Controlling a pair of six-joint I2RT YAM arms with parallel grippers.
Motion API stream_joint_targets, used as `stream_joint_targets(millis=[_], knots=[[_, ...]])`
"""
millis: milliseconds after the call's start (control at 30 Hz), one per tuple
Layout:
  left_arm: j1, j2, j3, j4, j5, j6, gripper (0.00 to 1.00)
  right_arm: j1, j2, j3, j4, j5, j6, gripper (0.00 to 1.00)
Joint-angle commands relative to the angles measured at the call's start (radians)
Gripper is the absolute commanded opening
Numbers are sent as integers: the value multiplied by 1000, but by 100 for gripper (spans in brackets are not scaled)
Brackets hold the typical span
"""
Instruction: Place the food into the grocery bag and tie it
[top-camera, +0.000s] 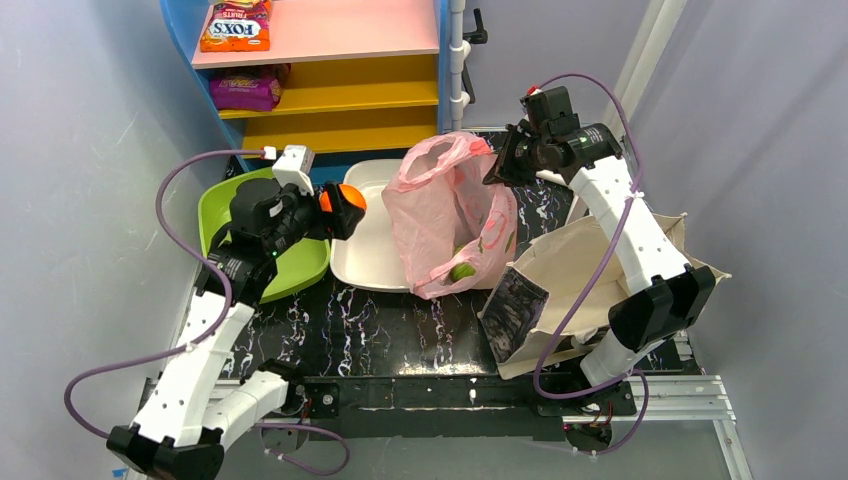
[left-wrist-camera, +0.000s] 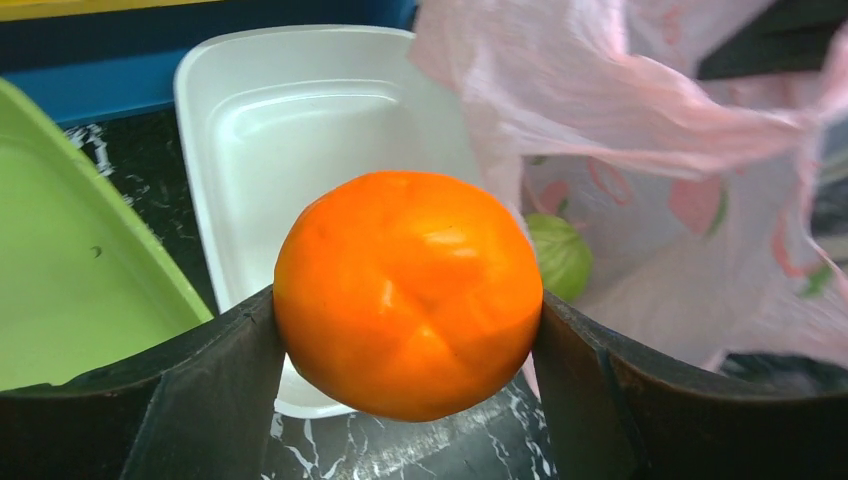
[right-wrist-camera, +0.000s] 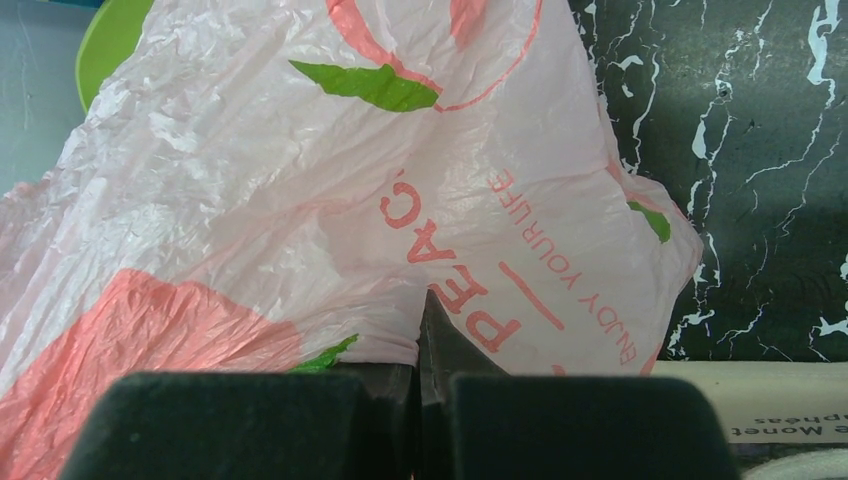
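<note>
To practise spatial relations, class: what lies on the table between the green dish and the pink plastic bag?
A white tray lies between the green dish and the pink bag; the top view shows it.

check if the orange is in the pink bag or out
Out: the left gripper holds the orange, apart from the pink bag, near the white tray.

left arm (top-camera: 190, 370): elbow folded low by base, forearm angled up and right, wrist tipped so gripper points right. left gripper (top-camera: 345, 208): jaws spread wide, both fingers (left-wrist-camera: 200, 390) pressed on opposite sides of orange fruit (left-wrist-camera: 408, 290), fruit carried in air. right arm (top-camera: 630, 230): elbow out to right, forearm reaching up-left, wrist high. right gripper (top-camera: 497, 168): pads (right-wrist-camera: 250, 420) closed together, pinching film of pink plastic bag (right-wrist-camera: 300, 200), holding it up.
</note>
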Motion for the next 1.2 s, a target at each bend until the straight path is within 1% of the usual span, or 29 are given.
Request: stream_joint_targets(millis=[0,100,167,333,400,600,767,967,1167], knots=[[-14,-71,-13,-22,175,51,0,-12,-10,59,-6,47,54,1],[-31,-91,-16,9,260,61,0,-11,10,87,-17,37,60,1],[-71,-97,-20,30,283,73,0,-11,21,104,-22,32,60,1],[-185,-72,-8,58,309,113,0,-11,30,115,-26,23,60,1],[-226,-54,-3,75,295,119,0,-9,32,113,-25,19,60,1],[-279,-5,-1,173,291,95,0,-9,32,101,-25,11,55,1],[-311,51,4,263,254,87,0,-9,32,82,-9,-10,54,1],[-332,162,5,373,207,95,0,-9,33,77,-7,-32,49,1],[-336,283,34,468,77,53,0,-9,19,67,0,-24,40,1]])
